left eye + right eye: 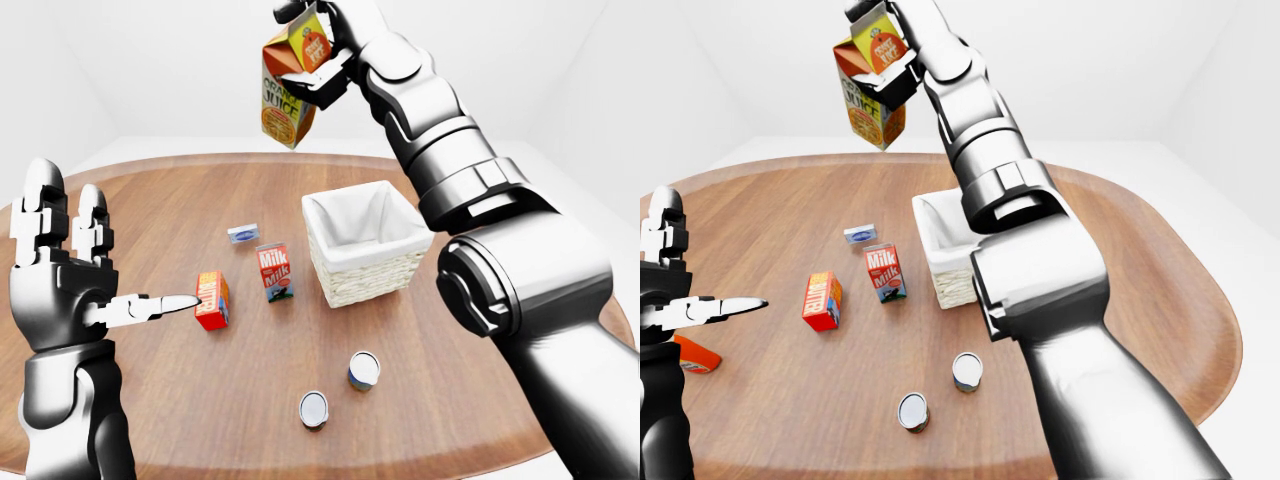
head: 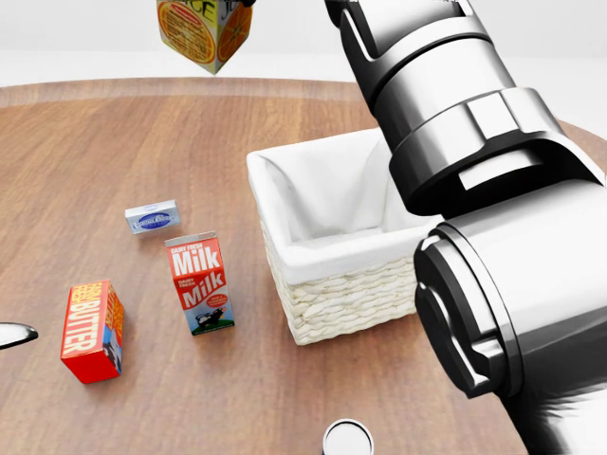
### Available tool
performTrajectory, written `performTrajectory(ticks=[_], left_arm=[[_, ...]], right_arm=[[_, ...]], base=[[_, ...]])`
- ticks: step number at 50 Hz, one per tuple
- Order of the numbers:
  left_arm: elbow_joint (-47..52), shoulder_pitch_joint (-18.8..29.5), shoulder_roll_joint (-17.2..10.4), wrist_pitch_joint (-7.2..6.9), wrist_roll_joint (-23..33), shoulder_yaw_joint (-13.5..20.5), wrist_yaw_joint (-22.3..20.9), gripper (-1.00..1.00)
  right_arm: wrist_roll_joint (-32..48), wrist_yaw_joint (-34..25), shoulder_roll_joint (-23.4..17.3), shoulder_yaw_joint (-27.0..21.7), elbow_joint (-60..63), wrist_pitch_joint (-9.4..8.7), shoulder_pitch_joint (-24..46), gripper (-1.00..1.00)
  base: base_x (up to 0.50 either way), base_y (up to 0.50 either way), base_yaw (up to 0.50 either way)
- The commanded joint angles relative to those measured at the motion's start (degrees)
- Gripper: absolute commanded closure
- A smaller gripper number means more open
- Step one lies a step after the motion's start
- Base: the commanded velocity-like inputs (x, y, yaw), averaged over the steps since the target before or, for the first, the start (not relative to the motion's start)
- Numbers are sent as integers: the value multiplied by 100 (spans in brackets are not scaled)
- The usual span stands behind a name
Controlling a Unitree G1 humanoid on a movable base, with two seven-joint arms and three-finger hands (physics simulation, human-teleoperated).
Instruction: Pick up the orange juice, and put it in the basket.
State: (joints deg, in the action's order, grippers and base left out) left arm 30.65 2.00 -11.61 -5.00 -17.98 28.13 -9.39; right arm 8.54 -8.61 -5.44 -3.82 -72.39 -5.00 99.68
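The right hand (image 1: 318,50) gripped the juice carton (image 1: 288,95) high at eleven o'clock of the basket (image 1: 362,248), while the left hand (image 1: 62,285) stood open.

Round wooden desk (image 1: 200,400) carried a red milk carton (image 1: 275,272), red butter box (image 1: 211,300), small blue-white packet (image 1: 242,233) and two upright metal cans (image 1: 364,370).

The right robot hand (image 1: 318,45) grips the orange juice (image 1: 290,88) high above the table.

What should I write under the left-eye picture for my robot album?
Right hand lifts the orange juice carton high above the wooden table, near the white-lined basket, left hand open.
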Motion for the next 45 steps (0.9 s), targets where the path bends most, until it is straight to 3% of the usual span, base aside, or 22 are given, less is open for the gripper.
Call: performTrajectory(ticks=[1, 45], left_arm=[[0, -1, 0, 0, -1, 0, 0, -100], [142, -28, 5, 0, -47, 47, 2, -100]], right_arm=[[449, 66, -356, -286, -287, 0, 283, 100], [1891, 323, -579, -440, -505, 0, -343, 100]], base=[[0, 0, 0], [0, 0, 0]])
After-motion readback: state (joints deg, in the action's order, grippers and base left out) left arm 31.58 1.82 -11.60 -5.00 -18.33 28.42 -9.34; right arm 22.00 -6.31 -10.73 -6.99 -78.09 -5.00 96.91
